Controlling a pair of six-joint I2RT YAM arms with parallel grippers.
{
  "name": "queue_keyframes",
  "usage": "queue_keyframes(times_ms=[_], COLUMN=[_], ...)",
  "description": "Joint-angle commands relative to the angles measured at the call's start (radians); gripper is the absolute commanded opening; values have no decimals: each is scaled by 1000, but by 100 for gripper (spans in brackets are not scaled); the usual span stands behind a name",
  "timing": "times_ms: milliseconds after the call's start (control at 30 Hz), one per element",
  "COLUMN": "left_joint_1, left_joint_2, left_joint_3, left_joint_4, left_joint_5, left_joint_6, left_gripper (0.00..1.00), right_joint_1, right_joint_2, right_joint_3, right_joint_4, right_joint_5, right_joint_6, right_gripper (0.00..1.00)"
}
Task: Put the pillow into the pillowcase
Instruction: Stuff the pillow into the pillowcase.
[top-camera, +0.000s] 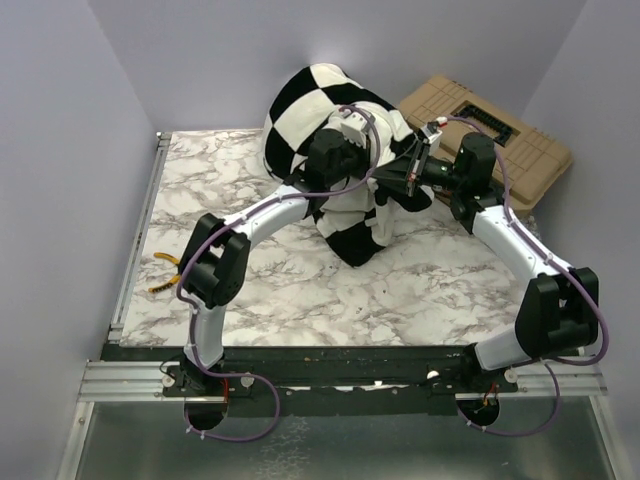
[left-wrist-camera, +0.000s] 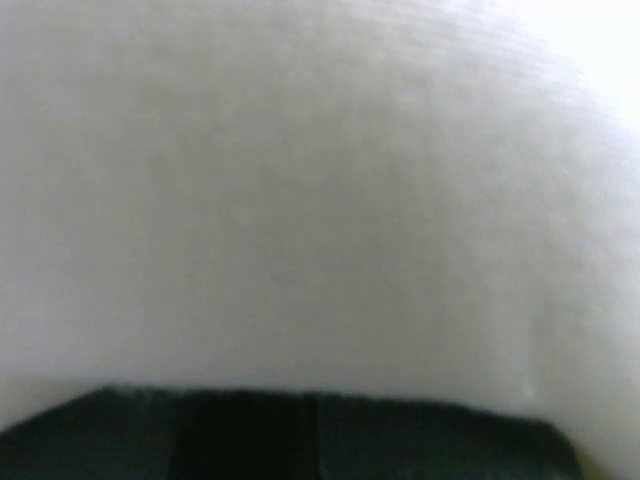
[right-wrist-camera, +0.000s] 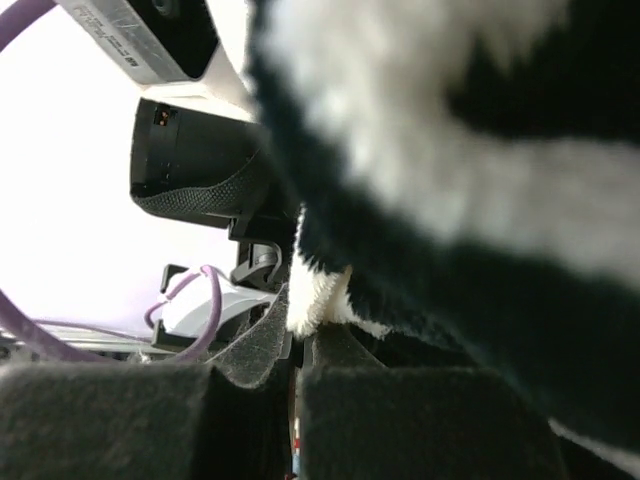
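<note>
Well, the pillowcase (top-camera: 310, 100) stands bunched just left of the tan box (top-camera: 500, 140), its edge clamped in my right gripper (right-wrist-camera: 300, 385); my left gripper (left-wrist-camera: 305, 435), jaws together, has the pillow (left-wrist-camera: 320, 200) dead ahead.

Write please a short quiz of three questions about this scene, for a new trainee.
1. True or false: the pillowcase lies folded flat at the near edge of the table.
2. What sits past the table's far right corner? A: tan case; B: red bucket; C: blue tray.
3. Fill in: the right end effector is ____ on the pillowcase's edge.
Key: 1 false; 2 A; 3 shut.
</note>
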Motion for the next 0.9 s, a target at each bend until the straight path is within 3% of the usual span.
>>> queue_keyframes(times_ms=[0, 233, 333, 400, 533, 567, 633, 733, 867], left_joint_1=[1, -89, -115, -118, -114, -113, -116, -130, -178], left_joint_2=[95, 199, 174, 125, -22, -50, -95, -121, -163], left_joint_3=[60, -77, -210, -336, -577, -606, -641, -644, -620], left_joint_4=[258, 259, 292, 354, 486, 489, 489, 458, 211], left_joint_5=[-184, 3, 119, 179, 240, 264, 328, 405, 354], left_joint_6=[130, 102, 76, 47, 31, 36, 36, 37, 176], left_gripper=[0, 0, 0, 0, 0, 0, 0, 0, 0], right_joint_1=[78, 78, 76, 72, 49, 46, 37, 27, 27], right_joint_2=[-98, -72, -57, -78, -127, -120, -121, -133, -97], right_joint_3=[-106, -69, -4, 30, 173, 194, 184, 139, 113], right_joint_4=[171, 679, 760, 605, -314, -445, -525, -502, -392], right_joint_5=[-333, -349, -344, -336, -256, -230, -199, -111, -60], right_joint_6=[176, 543, 593, 476, -165, -275, -346, -319, -271], right_gripper=[0, 0, 0, 0, 0, 0, 0, 0, 0])
